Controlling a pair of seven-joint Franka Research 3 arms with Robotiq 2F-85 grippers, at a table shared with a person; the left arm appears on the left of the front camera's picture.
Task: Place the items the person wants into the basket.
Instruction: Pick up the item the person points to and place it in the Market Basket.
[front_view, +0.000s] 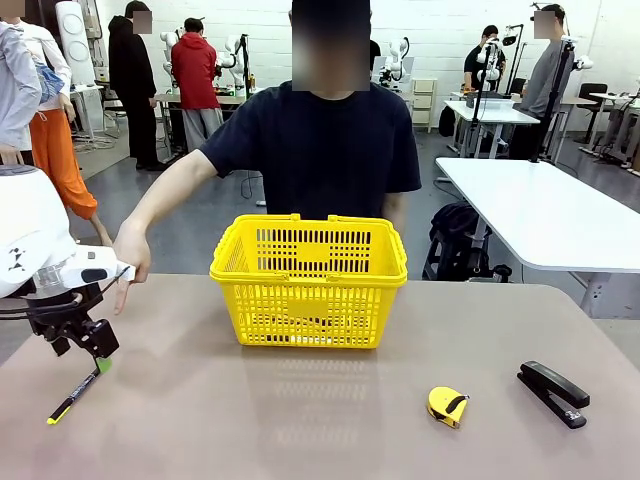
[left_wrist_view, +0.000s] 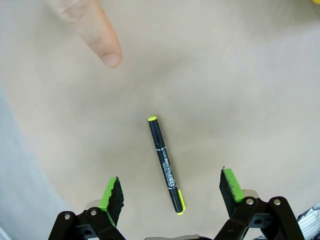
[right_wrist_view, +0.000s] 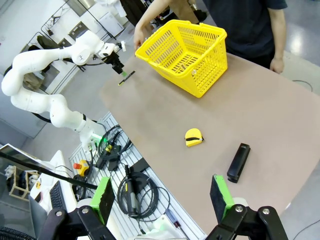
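Surface: a matte brown table (front_view: 300, 420) in an open lab, shared with the person (front_view: 320, 140) at its far side.
Left gripper (left_wrist_view: 170, 192): jaws spread wide and empty, hovering just above the thin black pen (left_wrist_view: 166, 164), one green pad to each side of its lower end.
Pen: flat on the table's near left corner, well apart from the yellow basket (front_view: 310, 282).
Long axis: in the left wrist view it runs nearly straight away from the gripper, yellow tip farthest, so the pads already sit across the barrel.
Step in hand: probably the pick; descend straight, centre on the barrel, close only once the pads flank it.
Person's hand (front_view: 130, 252): a finger points down near the pen.
Right gripper (right_wrist_view: 162, 197): open, empty, high above the table's other end.
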